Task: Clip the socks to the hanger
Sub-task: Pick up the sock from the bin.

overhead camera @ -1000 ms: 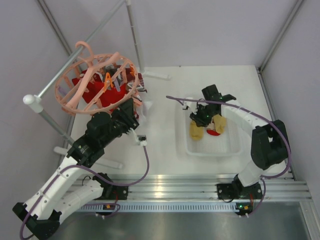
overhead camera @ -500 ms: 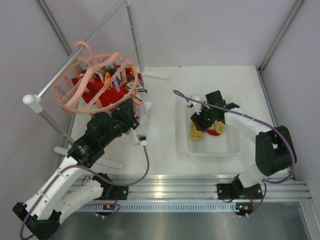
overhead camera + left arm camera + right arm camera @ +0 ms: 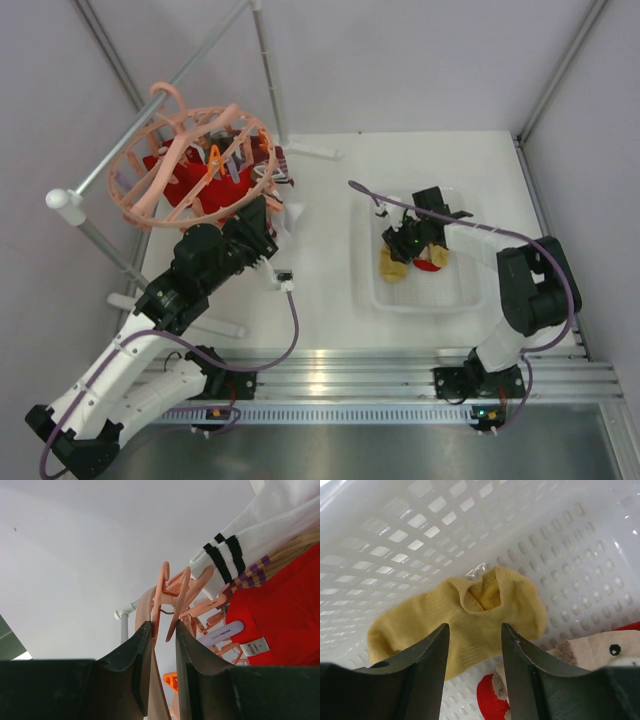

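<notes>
Backdrop: grey walls close in a white table point(image 3: 330, 200), with a metal rail point(image 3: 90, 175) slanting across the far left corner.
Hanger: the peach ring hanger point(image 3: 172, 152) hangs by its hook on that rail, clear of the table, so its clips dangle within the left arm's reach.
Hung socks: white black-striped socks point(image 3: 260, 525) and a red sock point(image 3: 285, 610) are clipped up just beside the left fingers.
Left gripper: the left gripper point(image 3: 163, 627) is closed on the tails of a free peach clip point(image 3: 172, 592). The squeeze is probably meant to hold its mouth apart for a sock.
Basket: a white perforated basket point(image 3: 395, 535) on the right holds a mustard sock point(image 3: 415, 630), a red piece point(image 3: 490, 695) and a beige patterned sock point(image 3: 590, 652).
Right gripper: the right gripper point(image 3: 475, 627) has its jaws apart and empty, straddling the mustard sock's cuff from above. Whether it touches the sock is unclear.
Step in hand: likely picking up the mustard sock to carry it across to the waiting clip.
</notes>
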Robot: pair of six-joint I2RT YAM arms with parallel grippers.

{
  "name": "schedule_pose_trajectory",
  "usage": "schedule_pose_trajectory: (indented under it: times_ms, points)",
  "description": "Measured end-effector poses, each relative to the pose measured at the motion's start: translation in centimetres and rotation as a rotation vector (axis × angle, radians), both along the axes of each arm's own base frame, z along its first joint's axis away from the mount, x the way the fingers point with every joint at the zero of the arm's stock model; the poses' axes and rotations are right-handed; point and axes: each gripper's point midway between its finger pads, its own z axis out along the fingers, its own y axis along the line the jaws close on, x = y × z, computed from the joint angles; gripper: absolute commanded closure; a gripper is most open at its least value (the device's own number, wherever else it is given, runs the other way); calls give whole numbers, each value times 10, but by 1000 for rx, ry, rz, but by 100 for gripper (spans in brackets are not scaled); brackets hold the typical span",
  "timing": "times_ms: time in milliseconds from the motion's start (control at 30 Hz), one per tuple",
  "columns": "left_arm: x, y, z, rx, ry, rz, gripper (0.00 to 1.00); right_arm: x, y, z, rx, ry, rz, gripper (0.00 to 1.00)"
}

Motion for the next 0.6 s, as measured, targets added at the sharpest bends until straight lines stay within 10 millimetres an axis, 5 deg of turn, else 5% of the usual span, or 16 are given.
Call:
schedule_pose_trajectory:
  times_ms: [100,300,467,600]
  points:
    - [0,0,0,0,0,0,100,-2,-1,-11,-14,22,18,60]
    - [0,0,0,0,0,1,100,3,-1,-14,-31,-5,52,100]
    - [0,0,0,0,-1,3,100,4,-1,-9,-25,-18,54,100]
    - [0,0,0,1,0,3,100,10,4,28,19,-120,65,100]
